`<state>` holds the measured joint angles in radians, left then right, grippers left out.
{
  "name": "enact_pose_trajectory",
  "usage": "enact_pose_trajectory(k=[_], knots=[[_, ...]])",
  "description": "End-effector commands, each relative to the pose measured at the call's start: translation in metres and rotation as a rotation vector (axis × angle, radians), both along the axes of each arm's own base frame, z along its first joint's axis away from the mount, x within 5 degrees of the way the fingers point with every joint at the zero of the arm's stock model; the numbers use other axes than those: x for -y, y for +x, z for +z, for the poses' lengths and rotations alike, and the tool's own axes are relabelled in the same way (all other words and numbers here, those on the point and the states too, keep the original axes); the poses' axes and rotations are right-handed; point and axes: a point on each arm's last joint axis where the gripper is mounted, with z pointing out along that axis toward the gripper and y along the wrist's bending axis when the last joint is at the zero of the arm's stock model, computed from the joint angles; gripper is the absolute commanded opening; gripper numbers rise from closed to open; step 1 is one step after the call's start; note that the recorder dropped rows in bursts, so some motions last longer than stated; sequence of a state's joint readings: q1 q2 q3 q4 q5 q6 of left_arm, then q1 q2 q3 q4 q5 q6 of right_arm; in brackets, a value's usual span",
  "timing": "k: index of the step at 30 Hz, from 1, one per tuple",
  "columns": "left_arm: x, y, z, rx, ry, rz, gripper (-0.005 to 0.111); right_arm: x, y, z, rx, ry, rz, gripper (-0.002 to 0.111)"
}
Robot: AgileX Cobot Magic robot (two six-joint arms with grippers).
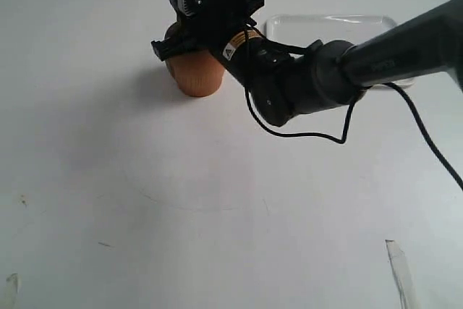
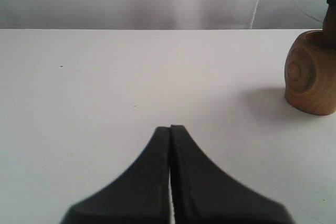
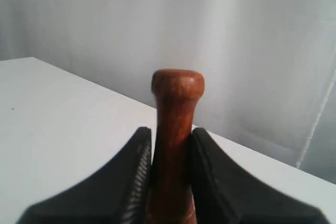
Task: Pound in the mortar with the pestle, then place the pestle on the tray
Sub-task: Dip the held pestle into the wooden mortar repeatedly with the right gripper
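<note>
One barrel-shaped orange-brown wooden mortar [image 1: 195, 76] stands on the white table [image 1: 217, 215] toward 11 o'clock in the exterior view, and one flat white rectangular tray [image 1: 362, 28] with a low rim lies apart from it at its 3 o'clock. One reddish-brown wooden pestle [image 3: 176, 124] stands upright with its round knob showing at the mortar's 12 o'clock, its thin handle pinched between the two black fingers of the right gripper [image 3: 171, 140]; its thick end is hidden behind that gripper. The left gripper [image 2: 170, 129] hangs over bare table with its two fingers pressed together on nothing, the mortar at its 2 o'clock in the left wrist view.
</note>
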<state>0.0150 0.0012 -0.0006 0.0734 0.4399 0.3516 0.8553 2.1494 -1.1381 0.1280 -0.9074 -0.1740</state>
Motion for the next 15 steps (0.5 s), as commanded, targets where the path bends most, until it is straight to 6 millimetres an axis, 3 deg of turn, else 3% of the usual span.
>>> enact_pose_trajectory(k=[1,5,8,12,15], knots=[[0.001,0.0,0.0,0.004,-0.015,-0.006,0.0,0.006,-0.002,0.038,0.05,0.033,0.003,0.0],[0.001,0.0,0.0,0.004,-0.015,-0.006,0.0,0.016,-0.011,0.099,0.164,0.118,-0.001,0.0],[0.001,0.0,0.0,0.004,-0.015,-0.006,0.0,0.021,-0.016,0.119,0.18,0.14,0.001,0.0],[0.001,0.0,0.0,0.004,-0.015,-0.006,0.0,0.017,-0.013,0.103,0.116,0.076,0.009,0.0],[0.001,0.0,0.0,0.004,-0.015,-0.006,0.0,0.01,-0.007,0.067,0.058,0.014,0.01,0.0]])
